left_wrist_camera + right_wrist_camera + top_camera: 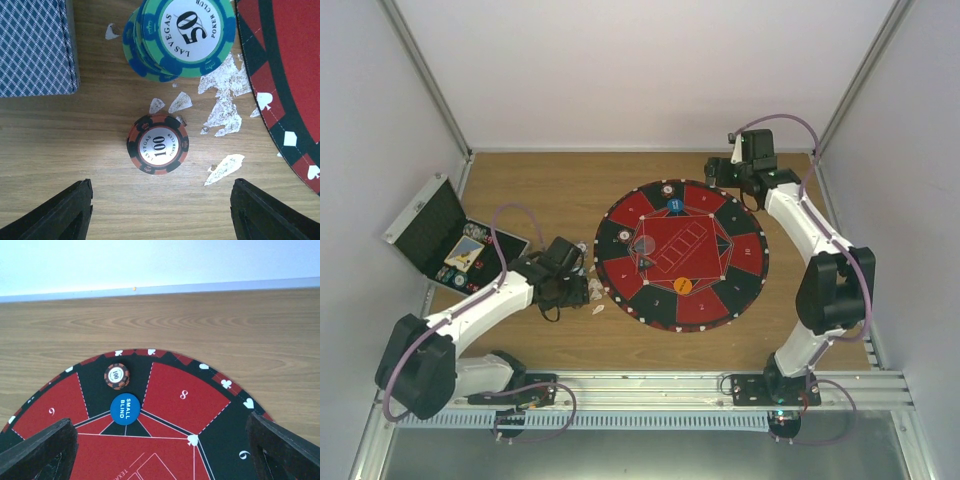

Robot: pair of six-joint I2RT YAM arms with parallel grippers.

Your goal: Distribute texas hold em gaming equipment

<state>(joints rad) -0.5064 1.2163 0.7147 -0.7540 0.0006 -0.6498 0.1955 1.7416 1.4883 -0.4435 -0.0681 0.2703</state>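
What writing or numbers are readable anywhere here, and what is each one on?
"LAS VEGAS 50 POKER CLUB": top green chip of a stack.
"LAS VEGAS 100 POKER CLUB": red-black chip on the table.
"SMALL BLIND": blue disc.
"100": striped chip on the mat.
"8": red mat sector.
Other mat numbers: 6 and 9; the rest too small or cut off.

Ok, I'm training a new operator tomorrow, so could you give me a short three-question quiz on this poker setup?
1. True or false: the left claw is shut on the 100 chip in front of it.
2. The blue disc on the mat reads: A) Small Blind B) Big Blind C) Dealer.
3. Fill in: the top of the green chip stack shows the number ___.
Key: 1 false, its jaws stand open, short of the chip; 2 A; 3 50.
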